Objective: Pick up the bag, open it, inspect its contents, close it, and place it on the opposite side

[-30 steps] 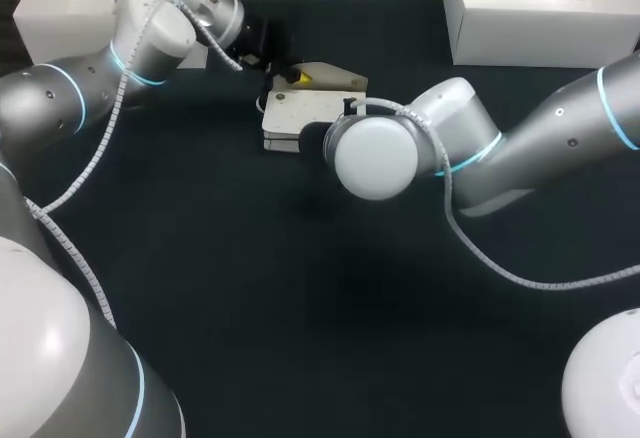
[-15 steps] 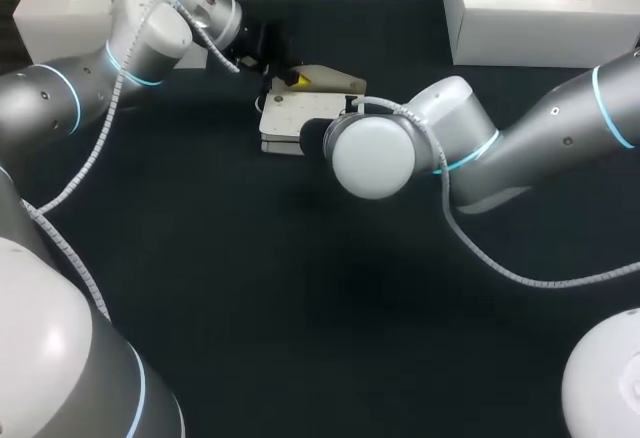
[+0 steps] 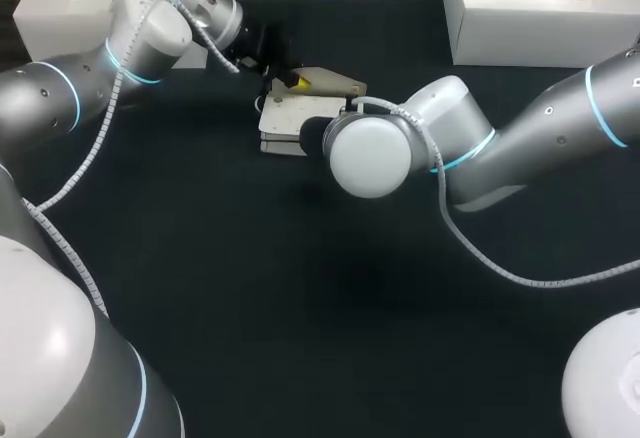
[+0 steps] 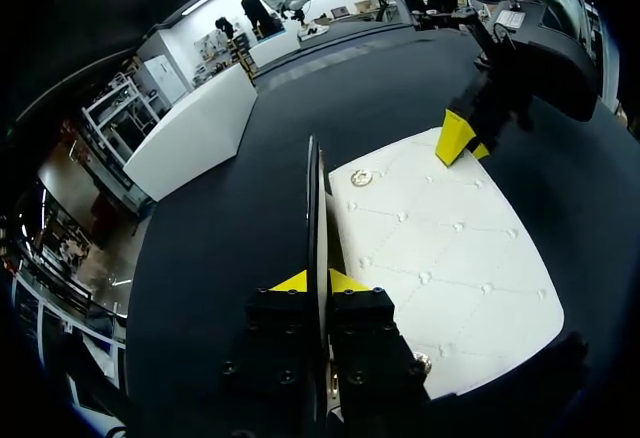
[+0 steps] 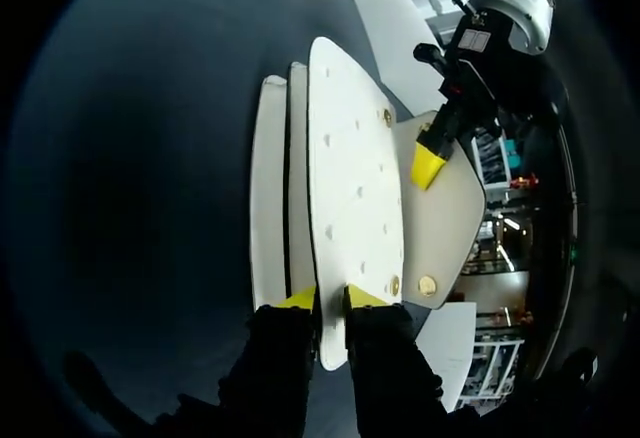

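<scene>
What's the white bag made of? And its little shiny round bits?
The bag looks like smooth white leather or fake leather: stitched lines quilt it into diamonds, with a soft sheen. The round snaps look like gold-coloured metal, because they glint.

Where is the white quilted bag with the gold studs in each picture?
Head view: the white quilted bag lies at the table's far middle.
Left wrist view: bag ahead, flap in the left gripper.
Right wrist view: bag ahead, panel in the right gripper.
Shared: left gripper's yellow fingertip.

Left claw (image 4: 318, 280), right claw (image 5: 330, 298): both clamped.
</scene>
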